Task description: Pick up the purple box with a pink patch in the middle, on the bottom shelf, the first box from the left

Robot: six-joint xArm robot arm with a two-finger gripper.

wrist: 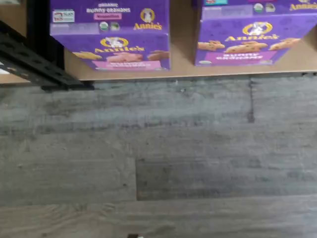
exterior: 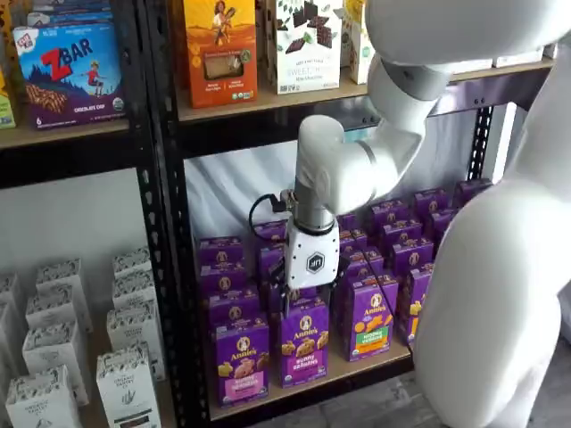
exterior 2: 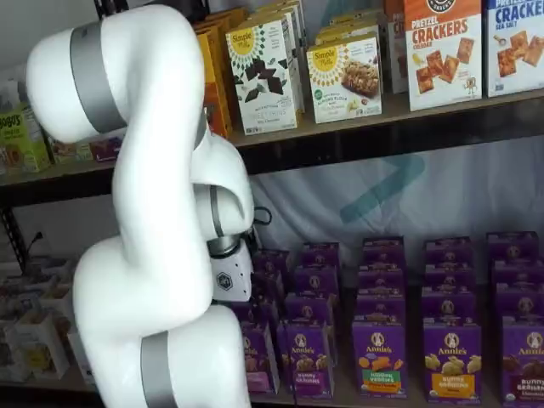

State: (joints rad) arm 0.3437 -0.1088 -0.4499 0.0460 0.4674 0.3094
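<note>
I note the upright purple Annie's box [exterior: 242, 360] with the pink band at the front edge of the light tan wooden bottom shelf [exterior: 308, 385], nearest its left end by the black perforated rack post [exterior: 176, 267]. A purple carton with a purple label [exterior: 304, 341] stands just beside it. The white gripper [exterior: 309, 290] hangs above and in front of these cartons; its black fingers are hidden, so I read the claw as spread, holding nothing.

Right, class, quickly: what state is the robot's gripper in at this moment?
Gripper: open and holding nothing, hanging over the floor in front of the bottom shelf; the purple box stands untouched.
</note>
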